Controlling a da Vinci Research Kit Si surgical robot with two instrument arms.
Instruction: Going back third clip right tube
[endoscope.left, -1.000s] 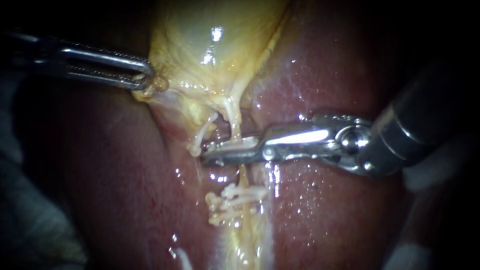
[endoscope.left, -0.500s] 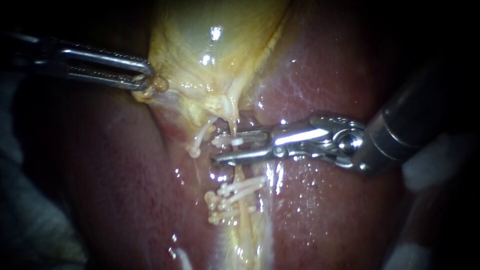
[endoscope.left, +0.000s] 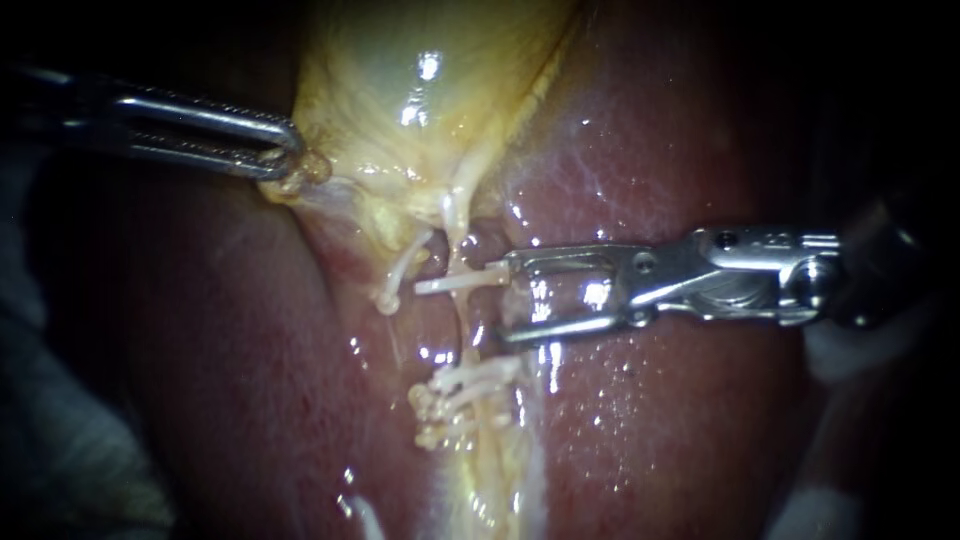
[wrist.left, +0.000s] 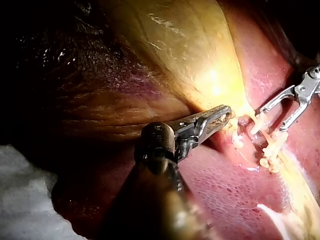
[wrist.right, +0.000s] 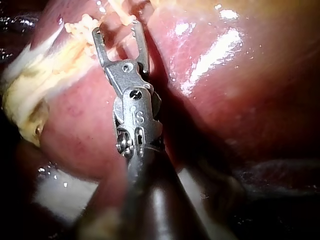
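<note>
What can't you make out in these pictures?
Endoscope view: whether the white plastic clip fully closes around the pale tube; too small, far side hidden.
Endoscope view: the metal right instrument's shaft, lost in shadow.
Left wrist view: the red-brown liver under the metal left instrument, hidden by its blurred shaft.

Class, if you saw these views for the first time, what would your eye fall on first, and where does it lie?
The shiny right instrument stands out, its jaws open just beside a pale clip that crosses a thin tube below the yellow gallbladder. Further down the tube sits a cluster of clips. The left instrument grips the gallbladder's edge, all lying on the dark red liver.
</note>
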